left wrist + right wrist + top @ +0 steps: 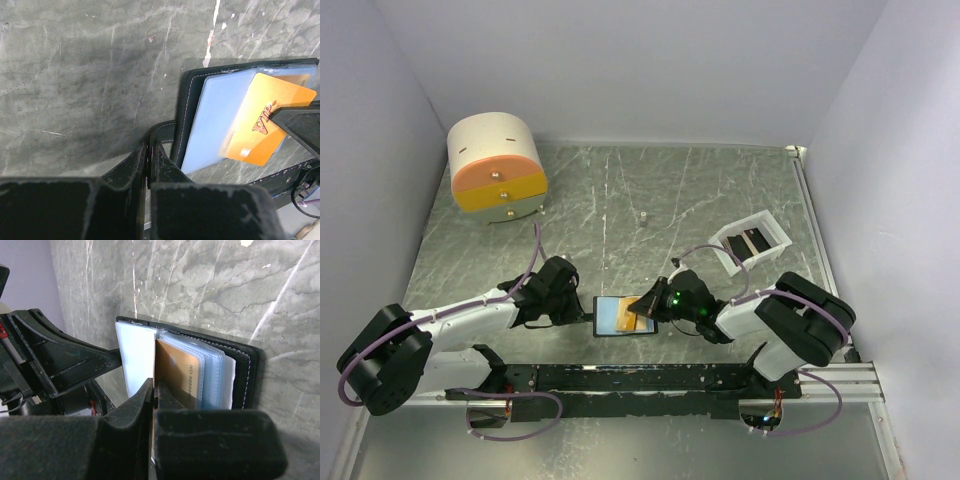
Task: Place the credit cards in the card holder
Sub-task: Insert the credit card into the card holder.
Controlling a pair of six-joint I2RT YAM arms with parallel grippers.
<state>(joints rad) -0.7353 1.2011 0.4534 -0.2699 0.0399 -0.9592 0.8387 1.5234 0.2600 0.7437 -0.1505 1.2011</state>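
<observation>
gold card point(265, 120) in right end effector point(153, 386), atop open card holder point(186, 100)

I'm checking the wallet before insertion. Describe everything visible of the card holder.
The card holder is a black, leather-looking bifold with pale stitching, lying open on the table. Its bluish clear sleeves face up. The left gripper pinches its strap, and a gold card, held by the right gripper, lies against the sleeves.
</observation>
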